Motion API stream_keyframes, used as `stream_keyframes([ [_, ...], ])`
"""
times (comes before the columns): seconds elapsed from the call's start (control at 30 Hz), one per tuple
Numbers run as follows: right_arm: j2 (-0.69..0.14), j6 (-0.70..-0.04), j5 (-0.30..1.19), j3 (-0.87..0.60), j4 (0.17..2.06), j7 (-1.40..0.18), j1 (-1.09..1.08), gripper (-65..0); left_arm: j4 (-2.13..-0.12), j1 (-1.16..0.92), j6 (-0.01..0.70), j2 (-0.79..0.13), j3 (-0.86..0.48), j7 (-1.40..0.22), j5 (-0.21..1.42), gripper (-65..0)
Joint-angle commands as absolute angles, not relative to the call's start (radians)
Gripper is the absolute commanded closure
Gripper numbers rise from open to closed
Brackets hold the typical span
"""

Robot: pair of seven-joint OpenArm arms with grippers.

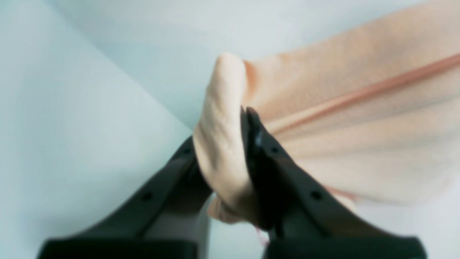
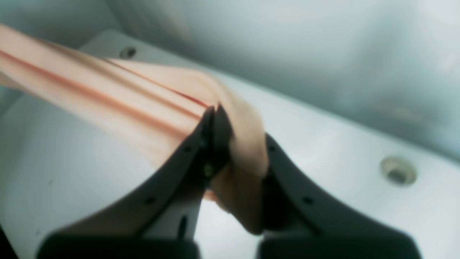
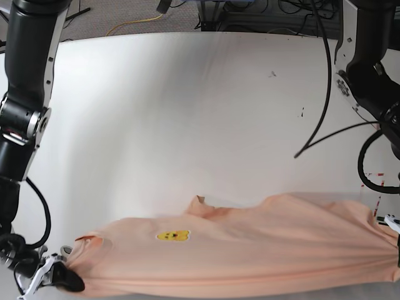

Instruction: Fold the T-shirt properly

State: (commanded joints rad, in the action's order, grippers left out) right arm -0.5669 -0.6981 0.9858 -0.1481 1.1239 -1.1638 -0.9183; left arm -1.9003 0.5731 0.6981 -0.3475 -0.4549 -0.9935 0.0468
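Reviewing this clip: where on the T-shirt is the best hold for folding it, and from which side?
At its two outer ends, each from its own side, as now: the left gripper and right gripper each pinch bunched cloth there. The T-shirt stretches sideways along the table near edge, so end holds keep it taut.

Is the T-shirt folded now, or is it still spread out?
Spread, not folded: the T-shirt is stretched wide between the left gripper and the right gripper, each shut on an end.

Peach T-shirt (image 3: 262, 250) – stretched taut, low
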Motion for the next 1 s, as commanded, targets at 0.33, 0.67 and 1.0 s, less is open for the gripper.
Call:
stream_keyframes([
  [0.33, -0.559, -0.698, 1.038, -0.269, 1.308, -1.167, -0.47, 0.0, -1.956, 0.199, 0.698, -0.252, -0.595, -0.909, 0.047, -3.6],
  [0.67, -0.558, -0.698, 1.155, -0.286, 1.383, -1.167, -0.153, 0.0, -1.956, -0.071, 0.698, -0.251, -0.601, -0.908, 0.047, -3.2],
  [1.0, -0.558, -0.698, 1.178, -0.285, 1.385, -1.167, 0.027, 0.0, -1.945, -0.183, 0.698, -0.26, -0.684, -0.908, 0.041, -3.6],
])
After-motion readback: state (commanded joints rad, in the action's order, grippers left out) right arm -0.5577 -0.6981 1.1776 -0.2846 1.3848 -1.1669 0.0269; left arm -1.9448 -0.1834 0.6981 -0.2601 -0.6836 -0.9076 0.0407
